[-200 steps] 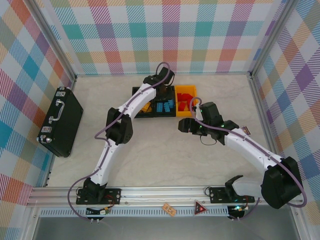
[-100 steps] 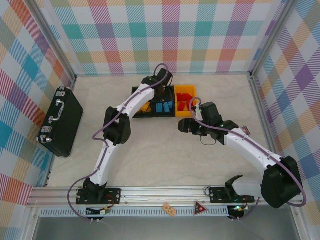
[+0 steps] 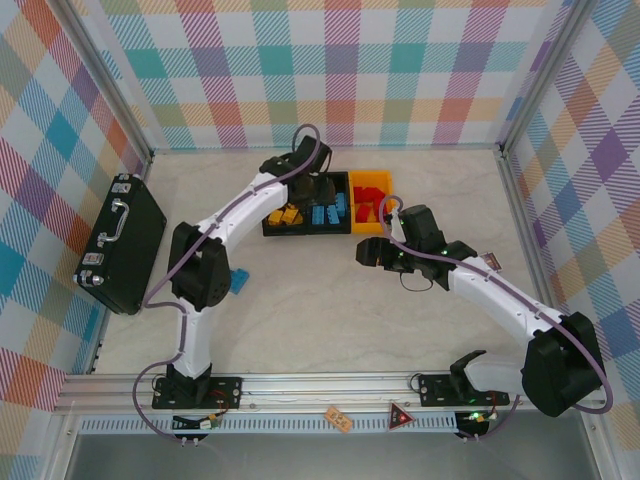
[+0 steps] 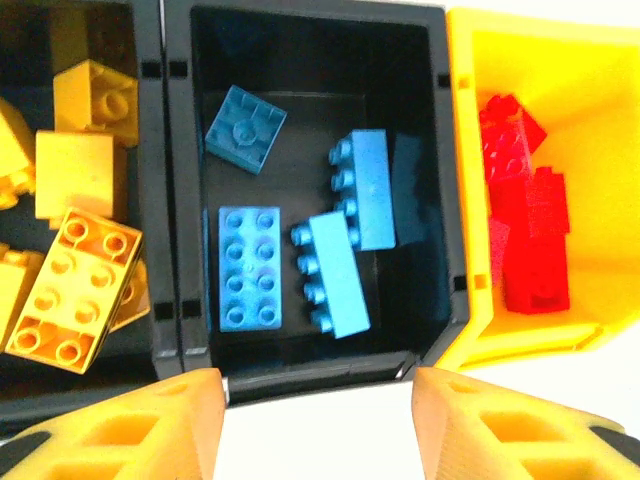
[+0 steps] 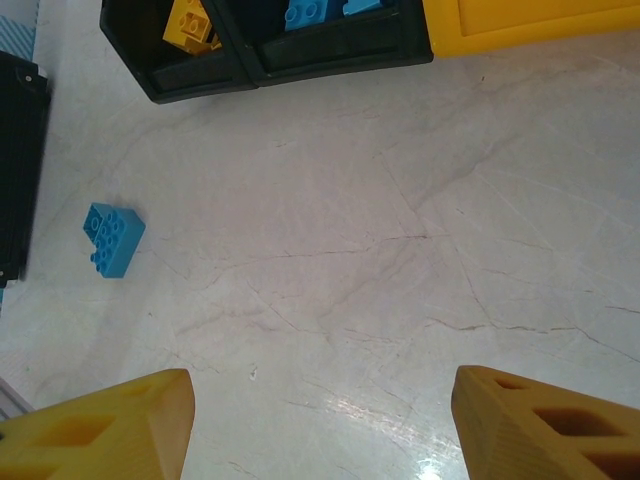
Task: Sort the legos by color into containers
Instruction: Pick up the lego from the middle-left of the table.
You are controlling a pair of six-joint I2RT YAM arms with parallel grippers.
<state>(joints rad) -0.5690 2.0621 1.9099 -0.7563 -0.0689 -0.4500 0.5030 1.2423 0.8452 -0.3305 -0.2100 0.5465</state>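
Where the left gripper (image 4: 315, 405) gapes, blue legos (image 4: 248, 265) lie binned beyond.

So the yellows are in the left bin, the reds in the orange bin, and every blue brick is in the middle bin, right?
Not quite: two blue bricks lie loose on the table, apart from the bins, as the right wrist view shows. The rest holds: yellow bricks in the left black bin, blue ones in the middle black bin, red ones in the yellow-orange bin.
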